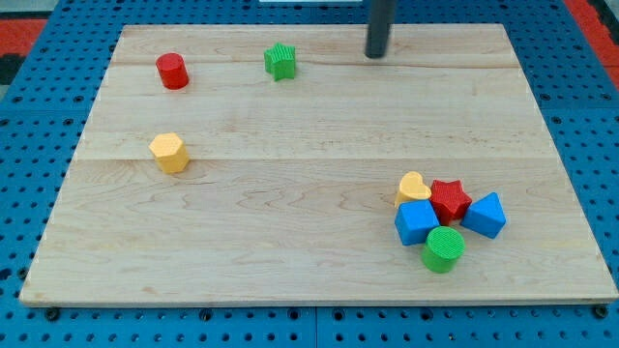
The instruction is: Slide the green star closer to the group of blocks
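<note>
The green star (280, 61) lies near the view's top, left of centre, on the wooden board (290, 222). My tip (375, 54) stands at the view's top, to the right of the green star and apart from it. The group of blocks sits at the view's lower right: a yellow heart (413, 186), a red star (450, 199), a blue cube (417, 222), a blue block (485, 215) and a green cylinder (444, 248), packed close together.
A red cylinder (172, 71) lies at the view's top left. A yellow hexagon block (168, 153) lies at the left, below it. The board rests on a blue pegboard (19, 145).
</note>
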